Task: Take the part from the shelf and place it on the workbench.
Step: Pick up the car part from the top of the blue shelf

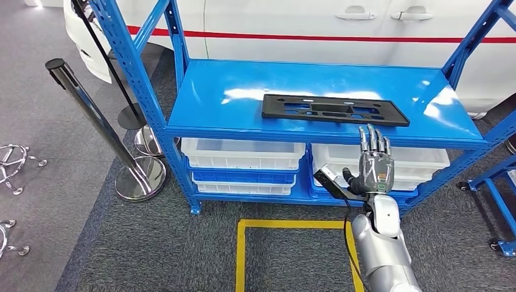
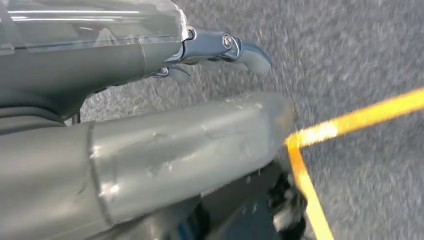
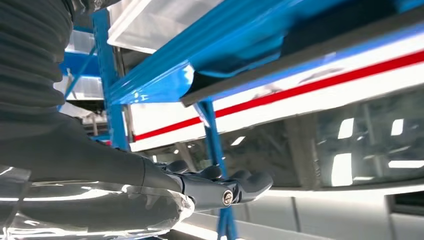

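Observation:
A flat black plastic part (image 1: 335,110) with cut-outs lies on the top board of the blue shelf (image 1: 243,91), near its front edge. My right hand (image 1: 375,162) is raised in front of the shelf, its fingers straight and apart, with the tips just below the part's right end and nothing held. In the right wrist view the part (image 3: 320,30) appears as a dark strip on the shelf board, with the right hand's fingers (image 3: 220,187) apart from it. My left hand (image 2: 150,100) hangs over the carpet and holds nothing; its fingers (image 2: 240,50) stick out loosely.
White and blue bins (image 1: 243,161) fill the lower shelf levels. A white car with a red stripe (image 1: 316,24) stands behind the shelf. Chrome barrier posts (image 1: 91,115) stand at the left. A yellow floor line (image 1: 292,225) marks the carpet in front.

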